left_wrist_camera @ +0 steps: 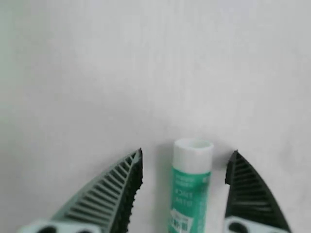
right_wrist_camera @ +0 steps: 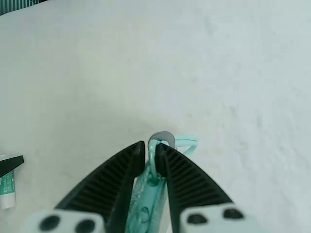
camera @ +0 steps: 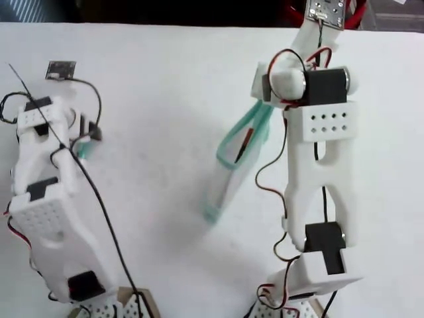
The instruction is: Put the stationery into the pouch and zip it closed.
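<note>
The right gripper (right_wrist_camera: 150, 145) pinches the pouch (camera: 235, 165) at its edge. At the pouch's nine o'clock, the left gripper (left_wrist_camera: 187, 154) stands spread around the glue stick (left_wrist_camera: 190, 194). The stick is not yet packed, and the zipping is likely still to do.

A glue stick (left_wrist_camera: 191, 189) lies on the white table (camera: 165, 86).
</note>
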You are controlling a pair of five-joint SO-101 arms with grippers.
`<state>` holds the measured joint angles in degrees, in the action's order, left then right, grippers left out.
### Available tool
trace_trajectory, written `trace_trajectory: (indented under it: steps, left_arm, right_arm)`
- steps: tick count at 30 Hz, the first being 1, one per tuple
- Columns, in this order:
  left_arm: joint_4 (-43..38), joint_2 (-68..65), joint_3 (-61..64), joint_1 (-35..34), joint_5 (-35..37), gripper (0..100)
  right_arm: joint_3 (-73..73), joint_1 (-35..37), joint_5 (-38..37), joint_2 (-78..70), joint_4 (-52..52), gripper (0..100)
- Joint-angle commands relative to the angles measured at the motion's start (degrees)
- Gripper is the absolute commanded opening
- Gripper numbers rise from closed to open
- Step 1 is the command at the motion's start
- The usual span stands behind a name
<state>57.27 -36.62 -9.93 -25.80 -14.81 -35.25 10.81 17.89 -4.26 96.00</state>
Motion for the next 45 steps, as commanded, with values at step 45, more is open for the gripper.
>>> trace_trajectory:
  steps: [45]
  left_arm:
    - [38.6,61.8,-42.2,53.6,23.6,8]
  right_arm:
    - [2.8,-0.9,0.3,0.9,0.0,2.3]
